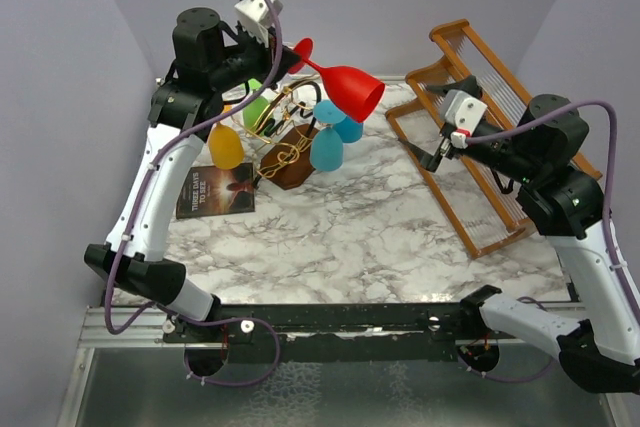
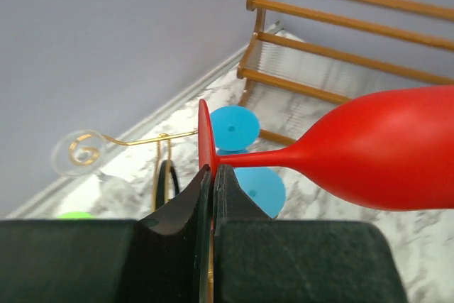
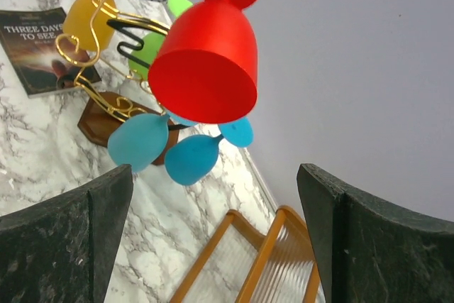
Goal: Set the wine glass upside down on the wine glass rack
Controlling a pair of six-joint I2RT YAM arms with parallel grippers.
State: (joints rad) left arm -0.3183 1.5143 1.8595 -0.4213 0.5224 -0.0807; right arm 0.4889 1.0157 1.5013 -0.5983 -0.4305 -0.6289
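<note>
The red wine glass [image 1: 350,92] hangs in the air, lying nearly on its side above the right end of the wine glass rack [image 1: 285,152], bowl mouth toward the right. My left gripper [image 1: 291,55] is shut on the rim of its round foot; in the left wrist view the fingertips [image 2: 225,179] pinch the thin red disc and the bowl [image 2: 383,150] stretches off right. The gold wire scrolls [image 2: 142,139] lie below. My right gripper [image 1: 436,157] stands open and empty over the slatted rack, apart from the glass [image 3: 206,69], which shows ahead of its wide fingers [image 3: 106,204].
Yellow [image 1: 226,147], green [image 1: 258,107] and two blue glasses [image 1: 327,150] hang on the wire rack, whose wooden base [image 3: 106,115] sits on the marble top. A book [image 1: 215,190] lies to its left. A large orange-brown slatted rack [image 1: 480,67] fills the right side.
</note>
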